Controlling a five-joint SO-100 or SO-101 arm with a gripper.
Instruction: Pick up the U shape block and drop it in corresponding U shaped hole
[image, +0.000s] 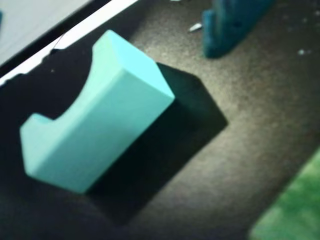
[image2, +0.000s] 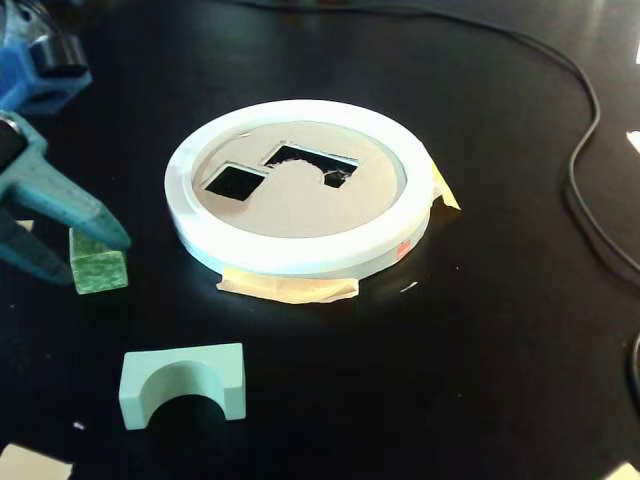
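The U shape block (image2: 183, 386) is pale mint with an arched notch. It lies on the black table at the front left of the fixed view, notch facing down. It fills the left of the wrist view (image: 97, 127). My gripper (image2: 95, 258) is at the left edge of the fixed view. Its teal jaws are spread open and hold nothing. It hovers behind the block, apart from it. One teal finger (image: 232, 25) shows at the top right of the wrist view. The white round box (image2: 300, 250) has a lid with a U shaped hole (image2: 310, 163) and a square hole (image2: 233, 181).
A green cube (image2: 98, 262) rests on the table just under my fingertips and shows at the lower right of the wrist view (image: 295, 210). A black cable (image2: 585, 190) runs along the right side. Tape (image2: 288, 288) holds the box down. Paper scraps lie at the front corners.
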